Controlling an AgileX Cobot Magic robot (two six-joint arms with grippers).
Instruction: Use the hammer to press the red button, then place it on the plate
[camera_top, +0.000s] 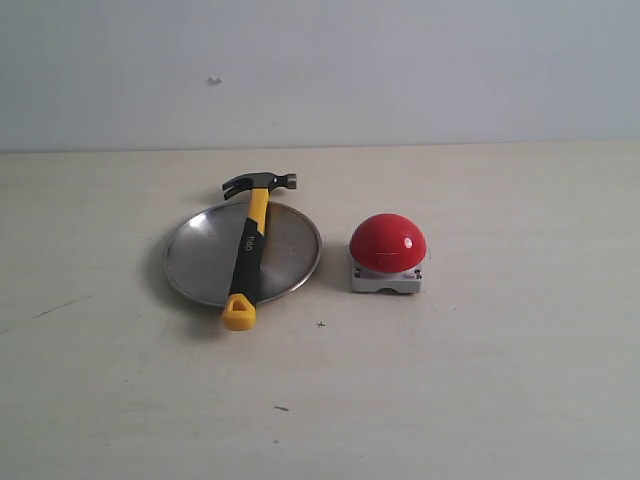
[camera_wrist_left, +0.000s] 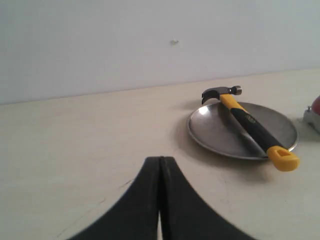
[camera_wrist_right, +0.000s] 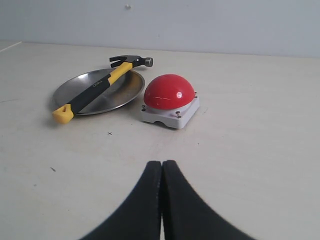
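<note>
A pale, lightly scuffed worktop (camera_top: 480, 380) stands against a plain light wall (camera_top: 420, 60).

A round, shallow silver plate (camera_top: 200, 255) lies left of centre in the exterior view. A small claw hammer (camera_top: 248, 250) lies across the plate, running from its far rim to its near rim. The dark metal head sits just past the far rim, with the claw pointing left. The yellow-and-black handle crosses the right half of the dish. The handle's yellow looped end sticks out over the near rim, towards the camera.

Just to the right of the plate, with a narrow gap of bare worktop between them, sits the red button (camera_top: 387, 243). It is a glossy red dome on a square grey-white base, with small screws at the base's corners. Nothing is touching the button.

Neither arm appears in the exterior view.

In the left wrist view, the left gripper (camera_wrist_left: 160, 161) is above bare worktop. Its two black fingers (camera_wrist_left: 145, 200) are clenched flat against each other with nothing between them. The plate and hammer lie ahead of it, well apart from the fingers.

In the right wrist view, the right gripper (camera_wrist_right: 162, 164) is likewise clenched tip to tip on nothing. The red button lies ahead of it, clear of the tips. The plate and hammer are beside the button.
</note>
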